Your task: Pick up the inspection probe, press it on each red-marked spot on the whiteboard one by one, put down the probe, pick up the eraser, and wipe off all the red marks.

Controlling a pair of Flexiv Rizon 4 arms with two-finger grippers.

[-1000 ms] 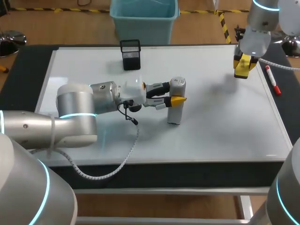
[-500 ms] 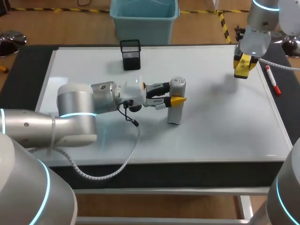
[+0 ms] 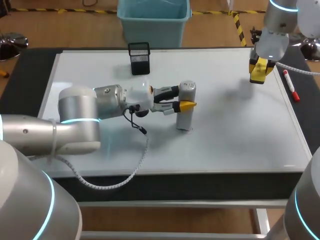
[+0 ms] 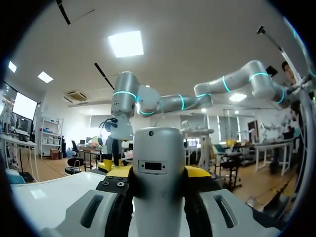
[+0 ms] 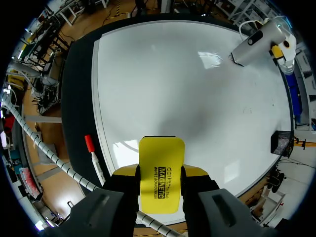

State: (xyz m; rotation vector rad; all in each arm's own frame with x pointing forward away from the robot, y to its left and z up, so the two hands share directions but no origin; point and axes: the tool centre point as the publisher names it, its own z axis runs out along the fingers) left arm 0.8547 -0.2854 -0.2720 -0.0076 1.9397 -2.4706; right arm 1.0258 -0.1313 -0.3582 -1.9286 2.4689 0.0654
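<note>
Probe upright btwn left gripper tips (eraser in right gripper)

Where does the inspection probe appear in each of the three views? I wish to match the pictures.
Head view: the inspection probe stands near the middle of the whiteboard, between the left gripper's fingers.
Left wrist view: the inspection probe is central, gripped between that gripper's own fingers.
Right wrist view: the inspection probe is far ahead of the right gripper, across the whiteboard.
Shared landmark: the whiteboard.
</note>
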